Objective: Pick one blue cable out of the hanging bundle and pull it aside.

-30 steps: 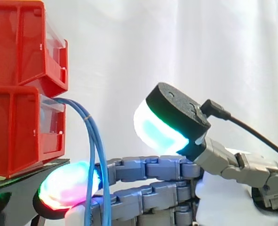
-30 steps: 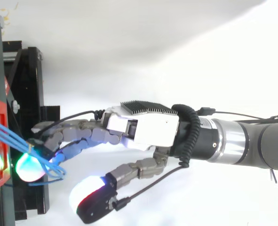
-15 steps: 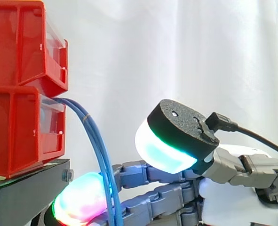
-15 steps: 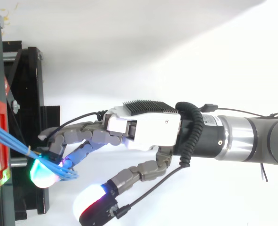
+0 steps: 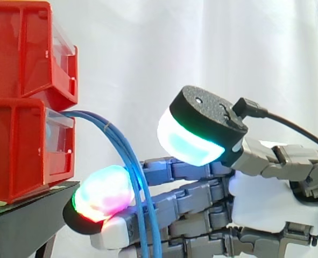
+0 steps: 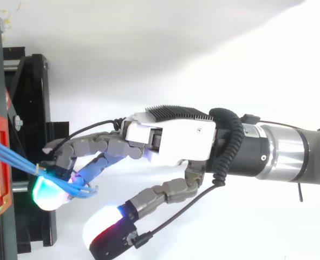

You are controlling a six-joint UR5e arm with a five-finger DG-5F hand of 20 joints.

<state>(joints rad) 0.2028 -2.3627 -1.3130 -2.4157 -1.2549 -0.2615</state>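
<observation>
Several blue cables [image 5: 118, 142] leave the lower red bin [image 5: 19, 150] and hang as a bundle. In the top view the blue cables [image 6: 13, 156] are drawn away from the bin towards the hand [image 6: 170, 141]. The bundle passes across the inner side of the bent fingers, just behind a fingertip [image 5: 102, 193] glowing green and pink, and looks held there. I cannot tell whether one strand or the whole bundle is caught. The thumb, with a white-cyan pad [image 5: 188, 145], stands apart from the fingers. The palm [image 5: 266, 201] sits low at the right.
Two red bins are stacked, the upper one [image 5: 24, 54] above the lower, on a black stand [image 5: 24, 220] at the left. The stand's frame [image 6: 32, 108] reaches close to the fingertips. A white curtain hangs behind.
The hand has moved away from the bins and risen a little. The blue cables have swung out with the fingers and now slant further from the bin.
</observation>
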